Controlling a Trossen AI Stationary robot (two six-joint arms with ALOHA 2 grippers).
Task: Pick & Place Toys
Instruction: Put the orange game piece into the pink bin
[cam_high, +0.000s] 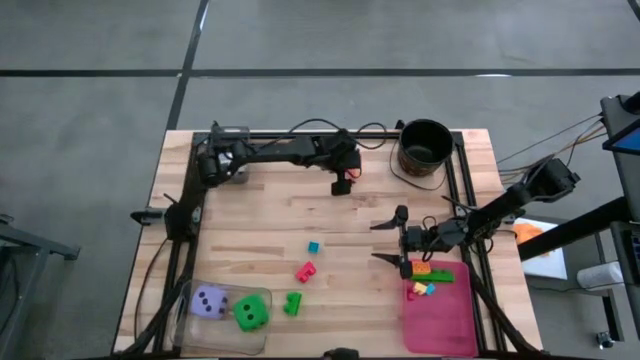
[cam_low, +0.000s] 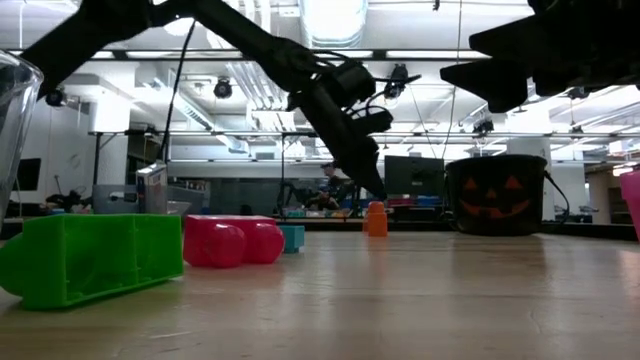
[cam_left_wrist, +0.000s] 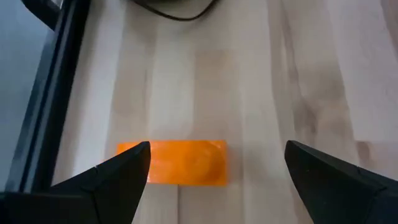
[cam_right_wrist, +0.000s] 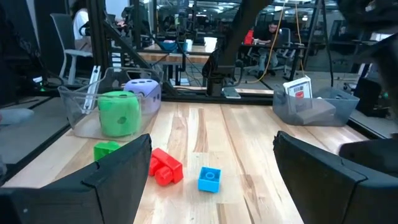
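Left wrist view: orange brick (cam_left_wrist: 180, 162) crosswise between fingers (cam_left_wrist: 115, 177).

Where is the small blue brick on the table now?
In the high view, the blue brick lies near the table's middle, just above the red brick, left of the right gripper.

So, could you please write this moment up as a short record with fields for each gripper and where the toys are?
left gripper: open, above the orange brick at the table's far side
right gripper: open, beside the pink tray, holding nothing
pink tray: several small bricks at its far end
clear bin: holds the purple die and the green die
loose on table: teal brick, red brick, green brick
black bucket: at the far right corner
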